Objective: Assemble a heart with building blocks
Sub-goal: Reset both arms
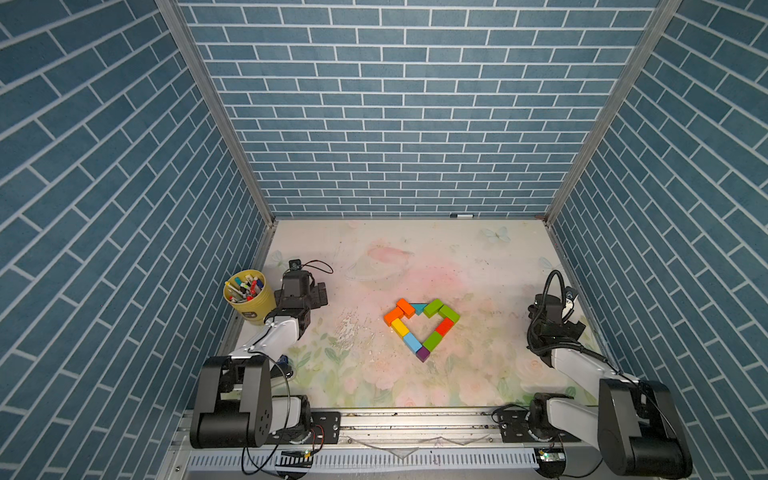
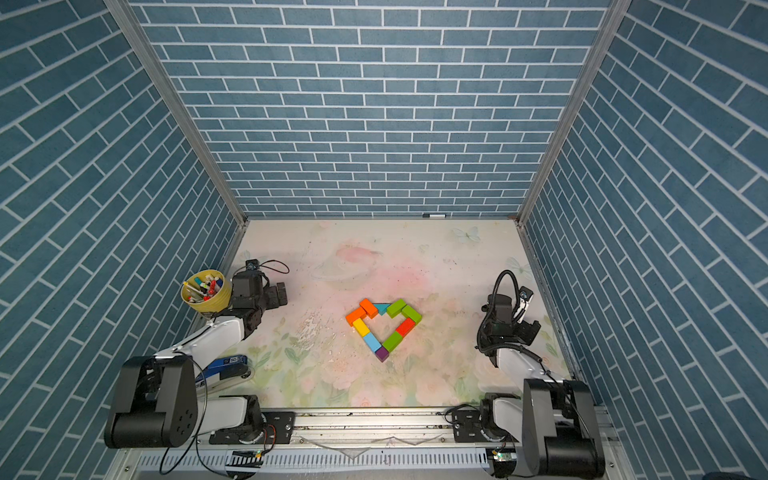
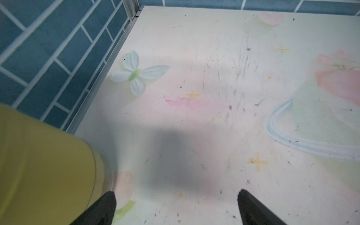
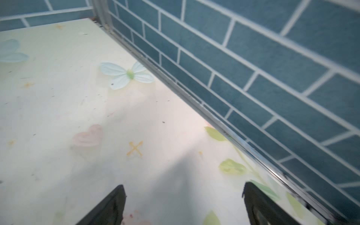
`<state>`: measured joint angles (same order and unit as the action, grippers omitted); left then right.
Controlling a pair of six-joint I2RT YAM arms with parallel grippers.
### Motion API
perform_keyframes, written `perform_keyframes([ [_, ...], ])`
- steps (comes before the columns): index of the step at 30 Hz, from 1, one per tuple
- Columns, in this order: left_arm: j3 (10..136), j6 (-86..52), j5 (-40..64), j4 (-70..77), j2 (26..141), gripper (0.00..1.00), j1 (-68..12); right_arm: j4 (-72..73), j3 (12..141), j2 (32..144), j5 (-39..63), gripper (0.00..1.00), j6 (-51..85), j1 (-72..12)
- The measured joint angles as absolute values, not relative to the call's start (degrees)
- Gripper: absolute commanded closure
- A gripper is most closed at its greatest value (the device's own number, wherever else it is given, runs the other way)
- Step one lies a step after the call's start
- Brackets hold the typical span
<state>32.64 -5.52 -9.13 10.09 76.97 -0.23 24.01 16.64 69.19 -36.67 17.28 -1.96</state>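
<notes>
The hollow, angular heart (image 1: 432, 341) of multicoloured building blocks (image 1: 394, 314) lies low and central in both top views on the floral table (image 1: 478, 270). The left gripper (image 3: 176, 194), beside a yellow pen cup (image 1: 254, 308), and the right gripper (image 4: 184, 190) stand spread, empty.

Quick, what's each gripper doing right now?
Left gripper: open, holding nothing.
Right gripper: open, holding nothing.
</notes>
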Motion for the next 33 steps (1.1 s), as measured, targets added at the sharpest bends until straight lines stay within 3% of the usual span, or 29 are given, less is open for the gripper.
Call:
perform_keyframes([
  [5, 32.2, -0.9, -3.9, 19.1, 82.4, 0.00, -0.3, 41.8, 17.6, 82.1, -23.5, 0.03, 10.8, -0.3],
  [10, 30.2, 1.6, -1.5, 28.1, 84.9, 0.00, -0.3, 44.7, 21.0, 88.0, -14.9, 0.01, 8.3, 1.0],
  [16, 25.1, 2.8, -1.3, 37.4, 85.6, 0.00, -0.6, 46.6, 21.3, 87.9, -12.1, 0.01, 7.4, 1.4],
  [33, 24.5, 3.7, -2.1, 42.0, 86.2, 0.00, -1.1, 47.2, 21.3, 87.9, -11.1, 0.01, 7.4, 1.4],
])
